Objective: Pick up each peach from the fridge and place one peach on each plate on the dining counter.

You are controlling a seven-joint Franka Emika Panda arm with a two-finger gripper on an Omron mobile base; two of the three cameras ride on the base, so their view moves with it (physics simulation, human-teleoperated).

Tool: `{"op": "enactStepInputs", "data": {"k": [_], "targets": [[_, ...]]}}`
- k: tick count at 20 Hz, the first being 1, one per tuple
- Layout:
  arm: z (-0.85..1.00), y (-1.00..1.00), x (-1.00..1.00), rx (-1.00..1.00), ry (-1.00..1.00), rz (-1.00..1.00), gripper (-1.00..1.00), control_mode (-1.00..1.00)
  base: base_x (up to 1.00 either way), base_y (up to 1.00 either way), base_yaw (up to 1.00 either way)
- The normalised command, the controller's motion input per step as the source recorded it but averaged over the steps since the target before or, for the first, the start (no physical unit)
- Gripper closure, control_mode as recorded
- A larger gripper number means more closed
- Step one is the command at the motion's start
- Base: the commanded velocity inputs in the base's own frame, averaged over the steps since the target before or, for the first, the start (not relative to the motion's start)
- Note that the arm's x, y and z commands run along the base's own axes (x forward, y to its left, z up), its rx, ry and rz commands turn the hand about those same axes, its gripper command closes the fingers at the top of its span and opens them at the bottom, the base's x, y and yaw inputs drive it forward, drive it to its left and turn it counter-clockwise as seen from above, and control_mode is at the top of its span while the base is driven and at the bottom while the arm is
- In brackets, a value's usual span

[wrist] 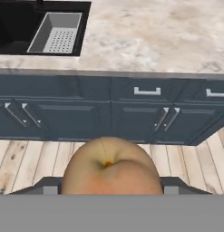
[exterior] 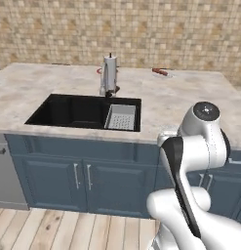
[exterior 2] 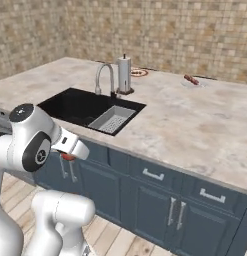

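A peach (wrist: 111,170), pale orange with a stem dimple, sits between my gripper's (wrist: 111,189) dark fingers and hides their tips. In the right base view a red sliver of the peach (exterior 2: 68,157) shows under the hand, low in front of the cabinet doors. The dining counter (exterior 2: 195,120) lies ahead with its marbled top. A red-rimmed plate (exterior 2: 139,73) sits behind the paper towel holder. A pale plate (exterior 2: 200,85) farther right carries a brown-red skewer. Both plates (exterior: 99,71) (exterior: 170,75) lie at the counter's far side. The fridge is out of view.
A black sink (exterior: 73,110) with a grey strainer basket (exterior: 121,117), a faucet (exterior 2: 101,75) and a paper towel holder (exterior 2: 124,74) occupy the counter's left part. Blue-grey cabinet doors with handles (wrist: 147,91) face me over a wood floor. A tiled wall stands behind.
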Motion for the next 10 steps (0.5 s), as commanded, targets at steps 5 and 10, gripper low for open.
{"op": "enactStepInputs", "data": {"k": [5,10], "targets": [[0.0,0.0,0.0,0.0,0.0,0.0,1.0,1.0,0.0,-1.0,0.17],[0.0,0.0,0.0,0.0,0.0,0.0,1.0,1.0,0.0,-1.0,0.17]]}}
